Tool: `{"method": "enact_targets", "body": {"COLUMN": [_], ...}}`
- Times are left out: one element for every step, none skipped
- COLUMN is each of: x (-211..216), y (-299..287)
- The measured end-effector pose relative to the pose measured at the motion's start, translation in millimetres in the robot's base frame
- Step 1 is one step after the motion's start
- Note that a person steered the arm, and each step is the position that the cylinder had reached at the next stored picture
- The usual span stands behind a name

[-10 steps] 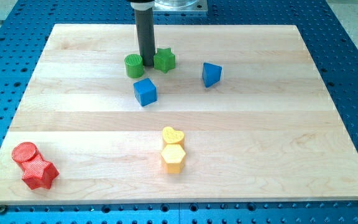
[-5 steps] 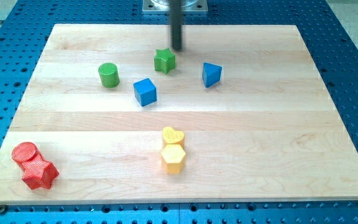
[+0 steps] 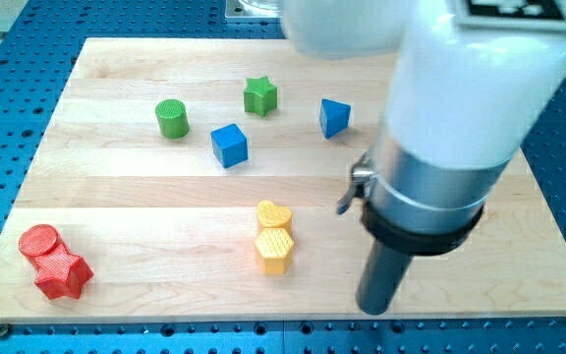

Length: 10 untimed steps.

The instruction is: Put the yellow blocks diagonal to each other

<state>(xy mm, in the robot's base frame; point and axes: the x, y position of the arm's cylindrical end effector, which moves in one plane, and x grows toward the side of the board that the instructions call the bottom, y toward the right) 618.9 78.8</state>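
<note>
A yellow heart block (image 3: 274,214) lies just above a yellow hexagon block (image 3: 274,250) near the view's bottom centre; the two touch, stacked in a column. My tip (image 3: 374,309) rests on the board to the right of the yellow hexagon and slightly below it, about a hundred pixels away. The arm's large white and grey body fills the view's upper right.
A green cylinder (image 3: 171,118), a green star (image 3: 259,95), a blue cube (image 3: 230,145) and a blue triangular block (image 3: 333,117) lie in the upper middle. A red cylinder (image 3: 38,240) and a red star (image 3: 63,274) sit at the bottom left. The wooden board (image 3: 116,197) rests on a blue perforated table.
My tip has moved from the top, near the green star, down to the bottom right, beside the yellow blocks. The green cylinder was pushed left earlier. The yellow blocks have not moved.
</note>
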Motion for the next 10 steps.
{"method": "enact_targets", "body": {"x": [-0.3, -1.5, -1.5, -12.7, -40.7, -70.4, -79.3, -76.9, -85.6, -119.2], "y": [-71.2, -143.1, -135.9, -91.6, -84.0, -67.8, -77.8, -148.3, -175.1, -166.8]}}
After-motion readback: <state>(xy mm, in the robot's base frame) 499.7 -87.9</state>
